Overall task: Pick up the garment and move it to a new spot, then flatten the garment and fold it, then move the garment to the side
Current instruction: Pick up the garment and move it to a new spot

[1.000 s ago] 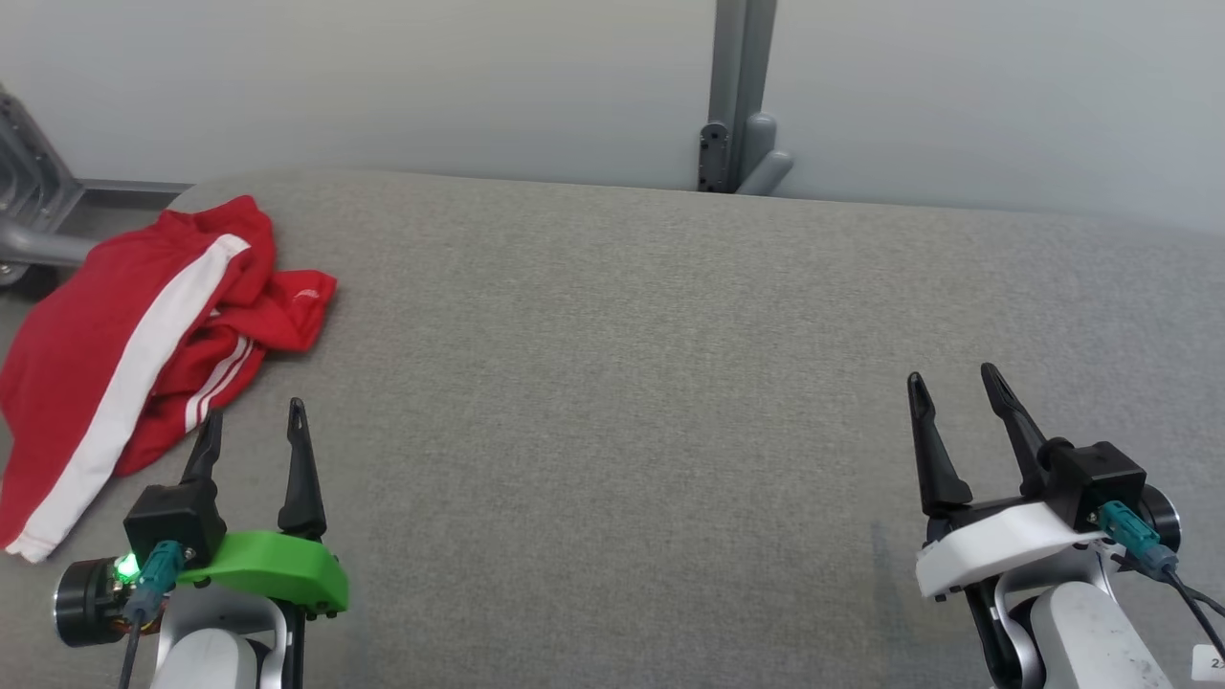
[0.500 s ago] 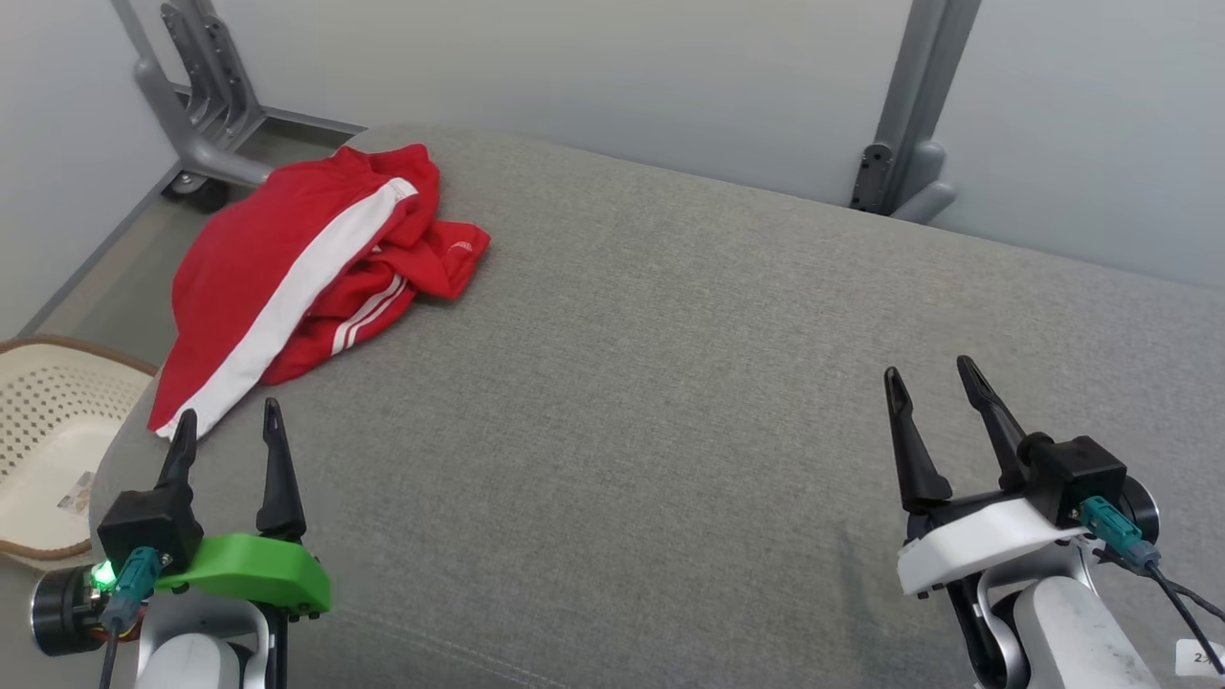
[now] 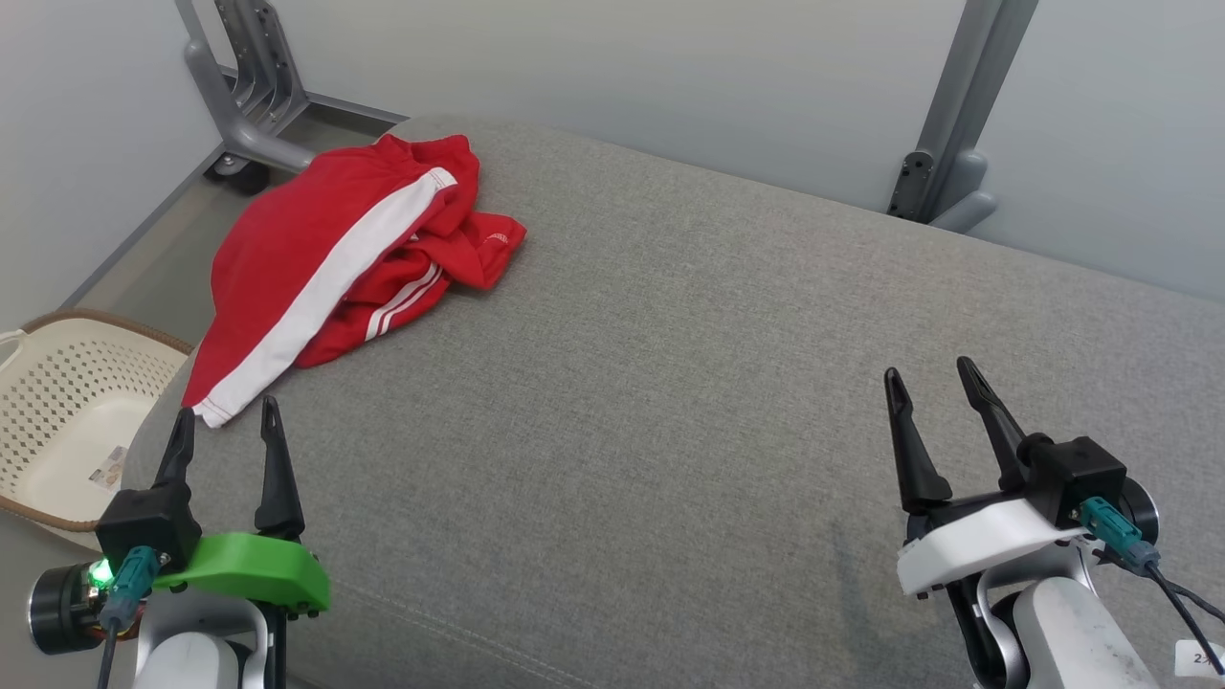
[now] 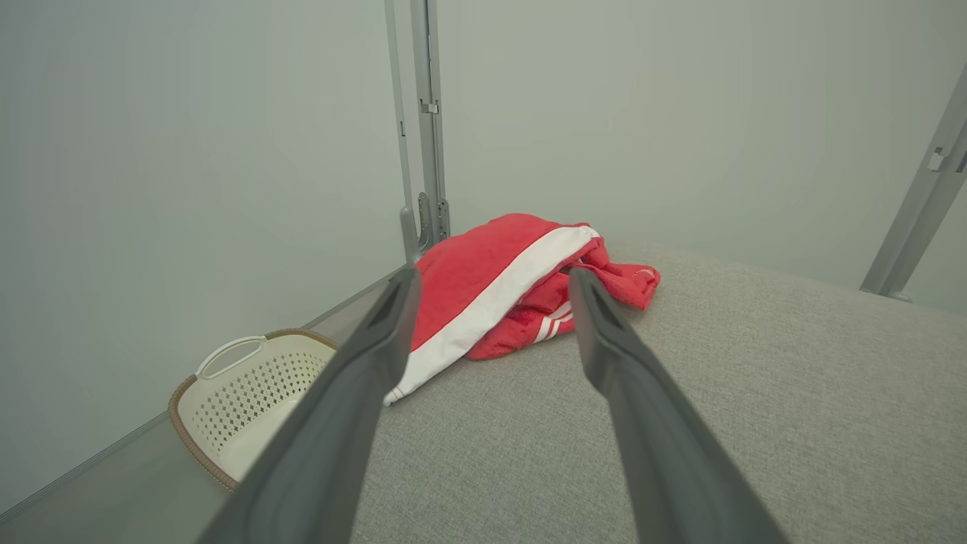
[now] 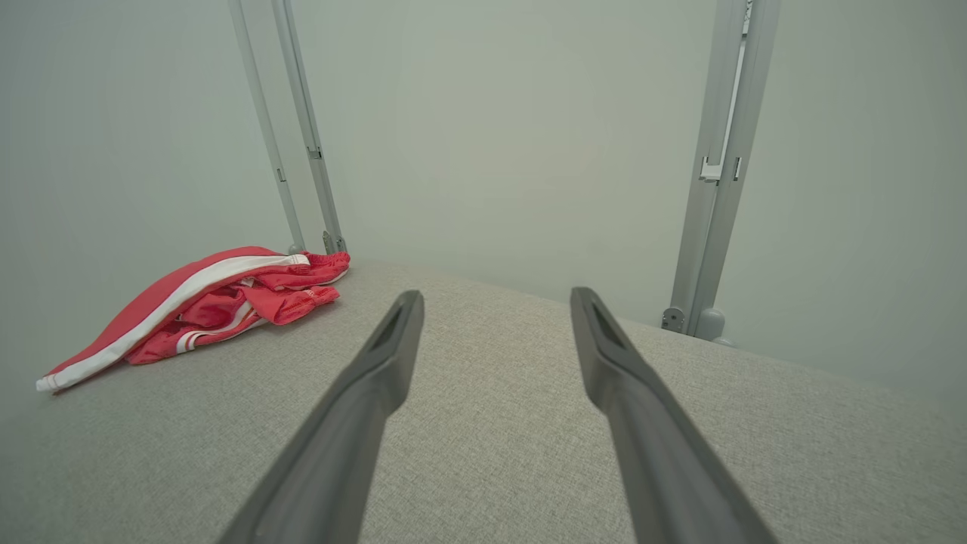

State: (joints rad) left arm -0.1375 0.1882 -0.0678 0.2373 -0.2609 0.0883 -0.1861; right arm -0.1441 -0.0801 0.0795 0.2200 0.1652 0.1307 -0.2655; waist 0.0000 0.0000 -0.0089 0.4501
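Grey cloth covers the table (image 3: 670,402), where a crumpled red garment (image 3: 287,230) with white side stripes lies at its far left corner, its small pale mark (image 3: 498,236) unreadable, while the left gripper (image 3: 227,423) and right gripper (image 3: 926,373) hover with jaws parted, holding nothing.

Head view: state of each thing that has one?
garment: bunched, not flattened or folded, at the left edge of the table, ungripped
left gripper: open, empty, just short of the garment's hem
right gripper: open, empty, over bare table
basket: upright on the floor beside the table
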